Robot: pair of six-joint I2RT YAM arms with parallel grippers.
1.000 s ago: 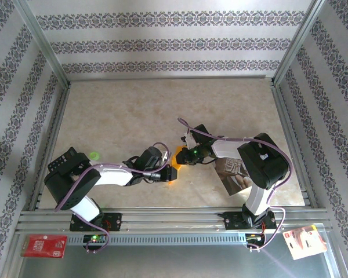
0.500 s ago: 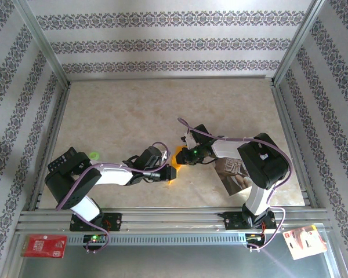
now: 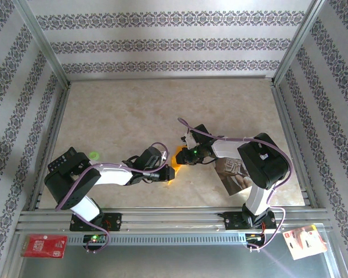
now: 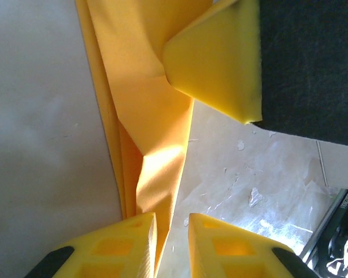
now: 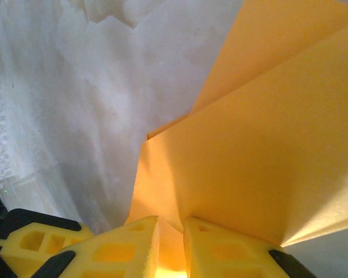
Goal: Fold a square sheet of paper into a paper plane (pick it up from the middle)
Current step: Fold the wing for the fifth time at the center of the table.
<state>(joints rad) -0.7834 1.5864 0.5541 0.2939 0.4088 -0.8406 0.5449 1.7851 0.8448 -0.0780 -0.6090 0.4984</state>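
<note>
- Paper first: the orange sheet (image 3: pixel 175 161) sits partly folded between the 2 arms, over the front middle of the table (image 3: pixel 133 110). We can't tell if it touches the surface.
- We see the left gripper (image 4: pixel 172 223) with jaws nearly together, but still open around the sheet's edge, which runs into the narrow gap.
- Right gripper (image 5: pixel 170 226) is the same: jaws close together, but still open around a folded part of the sheet.
- Risk 1: if the 2 arms grip the sheet and then pull apart or twist out of step, we judge the thin paper tears at a pinch point.
- Risk 2: the left jaws look near an edge, so once they close a small slip could let a layer slide out and the fold open.
- Risk 3: a kink shows just above the left fingers. Flattening it now could set a crooked crease and skew the wings.
- Risk 4: the 2 grippers work very near each other, so a careless move could knock them together.
- Photo sheet (image 3: pixel 235 176) lies by the right arm, apart from the paper. We rate it low risk.
</note>
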